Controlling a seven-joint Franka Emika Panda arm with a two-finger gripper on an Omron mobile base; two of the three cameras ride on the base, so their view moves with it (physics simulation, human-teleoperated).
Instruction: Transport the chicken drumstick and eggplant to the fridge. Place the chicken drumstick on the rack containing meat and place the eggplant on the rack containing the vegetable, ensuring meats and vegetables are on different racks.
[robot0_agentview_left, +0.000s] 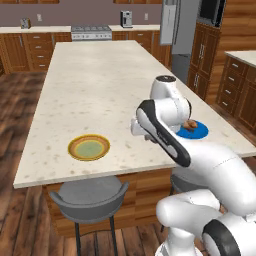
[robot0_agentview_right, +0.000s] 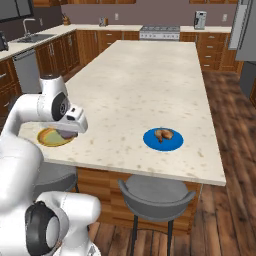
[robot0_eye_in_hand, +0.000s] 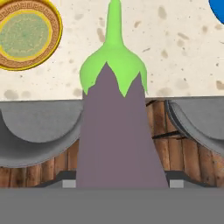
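Purple and green was what I had in front of my gripper (robot0_eye_in_hand: 116, 186): the eggplant (robot0_eye_in_hand: 118, 135) stood between my fingers, stem pointing away from the hand, and I judged the jaws were pinching its body, lifted clear over the counter's edge. My fingertips themselves were hidden behind it, so I went by how it hung in place with nothing under it.

Below it I saw the near edge of the counter (robot0_eye_in_hand: 175, 57) and two grey stools (robot0_eye_in_hand: 35, 131) tucked beneath. The yellow plate (robot0_agentview_left: 89, 147) lay bare on the counter to my left. To my right the drumstick (robot0_agentview_right: 164, 134) sat on the blue plate (robot0_agentview_right: 163, 139), untouched, near the counter's front edge.

The fridge (robot0_agentview_left: 179, 25) stood well apart at the far end of the kitchen, its door open as far as I could tell; I couldn't see any of its racks.

My judgement: the job was barely begun. The eggplant was picked up but not carried, and the drumstick hadn't been fetched. Driving over and both placings were all left
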